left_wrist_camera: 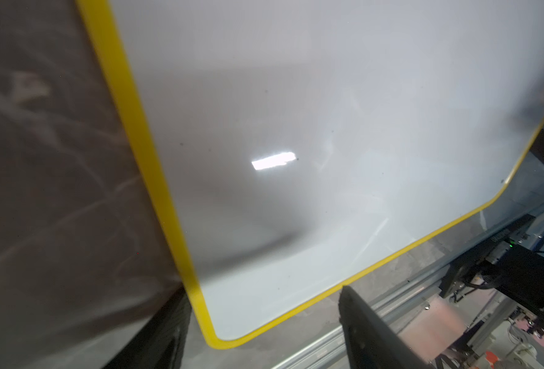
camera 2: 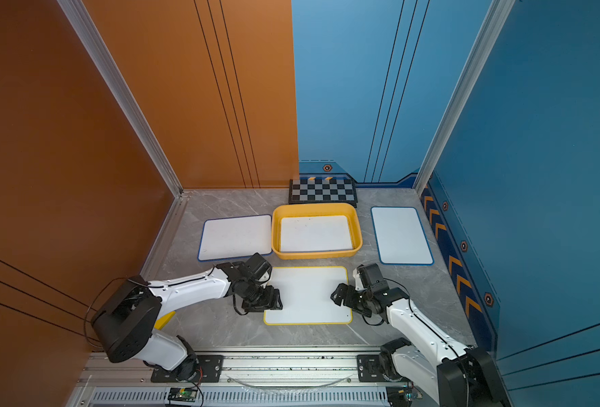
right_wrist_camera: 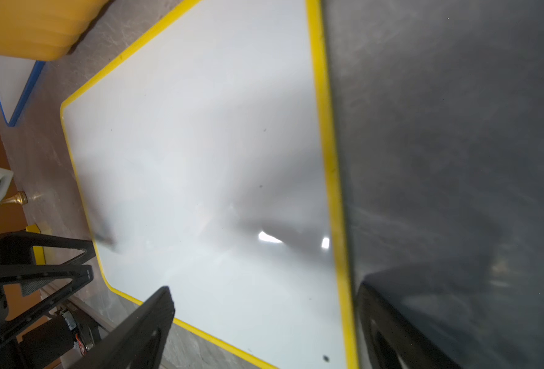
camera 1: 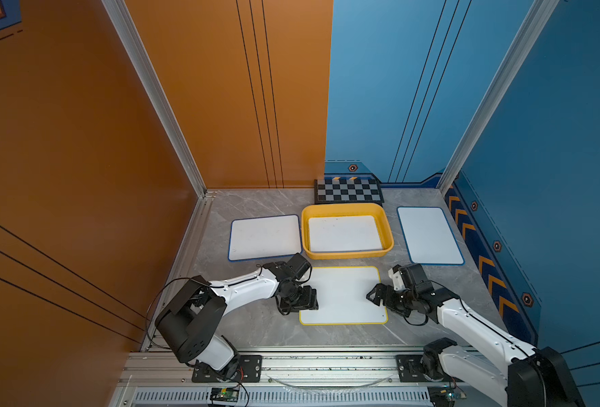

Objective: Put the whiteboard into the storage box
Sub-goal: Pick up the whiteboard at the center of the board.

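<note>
A yellow-framed whiteboard (camera 1: 343, 295) (camera 2: 307, 295) lies flat on the grey table, in front of the yellow storage box (camera 1: 347, 254) (camera 2: 316, 254). A second whiteboard (camera 1: 344, 233) lies inside the box. My left gripper (camera 1: 309, 303) (left_wrist_camera: 262, 287) hovers over the near board's left edge, by its front corner. Its jaws stand wide apart with nothing between them. At the board's right edge my right gripper (camera 1: 374, 296) (right_wrist_camera: 264, 287) is open too, with its fingers (right_wrist_camera: 143, 326) straddling the yellow rim (right_wrist_camera: 328, 159) from above.
Blue-framed whiteboards lie left (camera 1: 265, 238) and right (camera 1: 429, 235) of the box. A black-and-grey checkerboard (camera 1: 348, 191) leans at the back wall. Orange and blue walls close in the sides, and an aluminium rail (camera 1: 326, 366) runs along the front.
</note>
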